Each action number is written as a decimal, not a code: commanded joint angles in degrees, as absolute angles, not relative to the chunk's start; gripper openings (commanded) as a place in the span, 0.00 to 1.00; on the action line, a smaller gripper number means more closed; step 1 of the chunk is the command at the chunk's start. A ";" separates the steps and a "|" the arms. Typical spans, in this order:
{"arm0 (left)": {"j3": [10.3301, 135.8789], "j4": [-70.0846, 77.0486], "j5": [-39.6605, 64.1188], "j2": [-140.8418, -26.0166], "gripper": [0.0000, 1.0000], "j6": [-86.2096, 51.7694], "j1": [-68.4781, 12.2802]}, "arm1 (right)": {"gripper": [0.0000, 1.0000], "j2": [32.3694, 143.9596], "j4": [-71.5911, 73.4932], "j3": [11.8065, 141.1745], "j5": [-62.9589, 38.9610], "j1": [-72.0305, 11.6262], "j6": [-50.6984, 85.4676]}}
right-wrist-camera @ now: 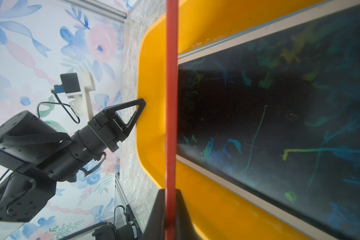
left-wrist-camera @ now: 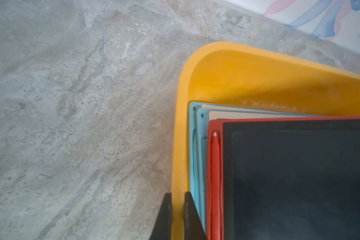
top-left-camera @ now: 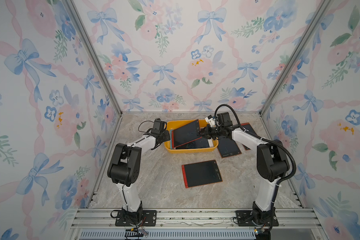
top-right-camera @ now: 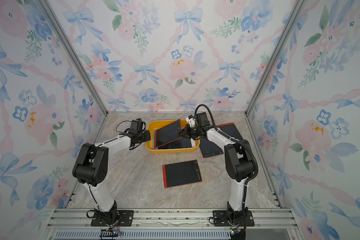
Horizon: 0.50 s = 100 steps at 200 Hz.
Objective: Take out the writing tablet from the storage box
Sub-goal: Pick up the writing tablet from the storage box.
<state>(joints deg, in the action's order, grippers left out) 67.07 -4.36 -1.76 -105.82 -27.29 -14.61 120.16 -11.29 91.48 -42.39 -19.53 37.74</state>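
Observation:
The storage box (top-left-camera: 187, 150), a shallow yellow tub, sits mid-table toward the back. It shows in both top views and holds several stacked tablets. A red-framed writing tablet (top-left-camera: 185, 133) tilts up out of the box, its right edge raised. My right gripper (top-left-camera: 202, 133) is shut on that raised edge; the right wrist view shows the red edge (right-wrist-camera: 172, 83) between the jaws of the right gripper (right-wrist-camera: 170, 193). My left gripper (left-wrist-camera: 178, 199) is shut on the box's left rim (left-wrist-camera: 258, 54). Blue-framed tablets (left-wrist-camera: 195, 145) lie under the red one (left-wrist-camera: 299, 176).
Three more tablets lie on the marble table: a red-framed one (top-left-camera: 202, 173) in front of the box, one (top-left-camera: 229, 147) just right of it, and another (top-left-camera: 250, 129) partly under my right arm. Wallpapered walls close in three sides.

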 commanded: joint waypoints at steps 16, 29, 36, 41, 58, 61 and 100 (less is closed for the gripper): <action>67.63 -6.50 -0.26 -108.20 0.00 -27.77 -15.35 | 0.07 115.71 -11.03 89.26 -43.73 -17.63 38.23; 67.69 -6.45 -0.09 -108.37 0.00 -27.81 -15.36 | 0.07 114.22 -11.01 88.25 -44.27 -16.93 38.14; 67.70 -6.47 0.00 -108.24 0.00 -27.86 -15.37 | 0.07 113.47 -11.28 87.86 -44.59 -16.59 38.02; 67.75 -6.49 0.00 -108.31 0.00 -27.86 -15.32 | 0.07 112.96 -11.69 87.63 -44.87 -16.38 37.78; 67.68 -6.50 0.05 -108.19 0.00 -27.92 -15.36 | 0.07 110.81 -13.00 86.74 -45.09 -15.29 36.96; 67.68 -6.49 0.01 -108.19 0.00 -27.87 -15.31 | 0.07 110.42 -13.01 86.51 -45.09 -15.11 37.02; 67.93 -6.45 0.17 -108.43 0.00 -28.21 -15.40 | 0.07 104.54 -15.33 83.88 -50.11 -11.35 37.03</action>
<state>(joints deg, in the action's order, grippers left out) 67.09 -4.38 -1.63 -105.84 -27.29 -14.61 108.25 -13.23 85.30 -45.71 -13.67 37.93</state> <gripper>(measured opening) 0.086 0.087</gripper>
